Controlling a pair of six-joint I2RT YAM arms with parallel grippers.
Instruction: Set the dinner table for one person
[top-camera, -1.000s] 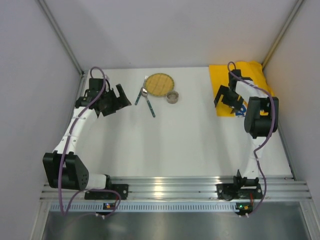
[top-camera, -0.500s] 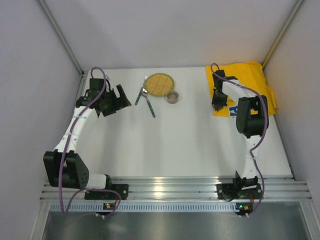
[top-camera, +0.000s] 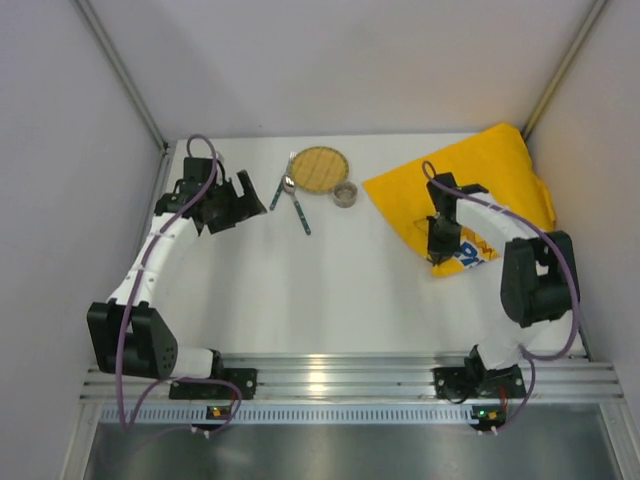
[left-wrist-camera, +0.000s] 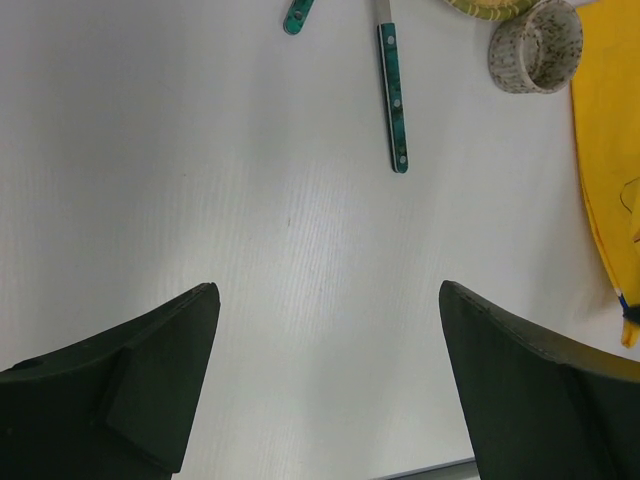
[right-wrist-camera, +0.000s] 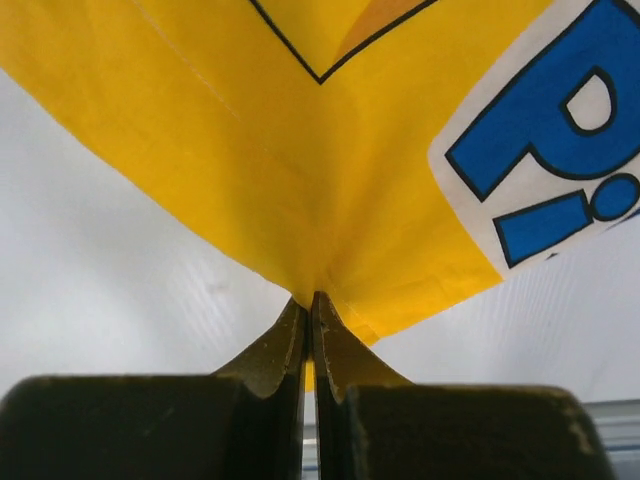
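The dinner table (top-camera: 330, 295) is a white tabletop. A yellow cloth mat (top-camera: 470, 185) with a blue print lies at its back right, partly pulled out toward the middle. My right gripper (top-camera: 437, 248) is shut on the mat's near edge; in the right wrist view the jaws (right-wrist-camera: 311, 297) pinch the yellow fabric (right-wrist-camera: 330, 150). My left gripper (top-camera: 245, 195) hovers open at the back left, nothing between its fingers (left-wrist-camera: 325, 290). A woven yellow plate (top-camera: 318, 168), a speckled cup (top-camera: 345, 194), a spoon (top-camera: 283, 188) and a green-handled utensil (top-camera: 301, 214) lie at the back middle.
A ribbed aluminium rail (top-camera: 340, 365) runs along the near edge by the arm bases. Grey walls close in the left, back and right. The left wrist view shows the green handle (left-wrist-camera: 396, 100), the cup (left-wrist-camera: 537, 45) and the mat's edge (left-wrist-camera: 610, 150) ahead.
My right gripper has shut on the mat's edge and dragged it left and toward the near side, spreading the cloth out. The left gripper has shifted slightly to the right.
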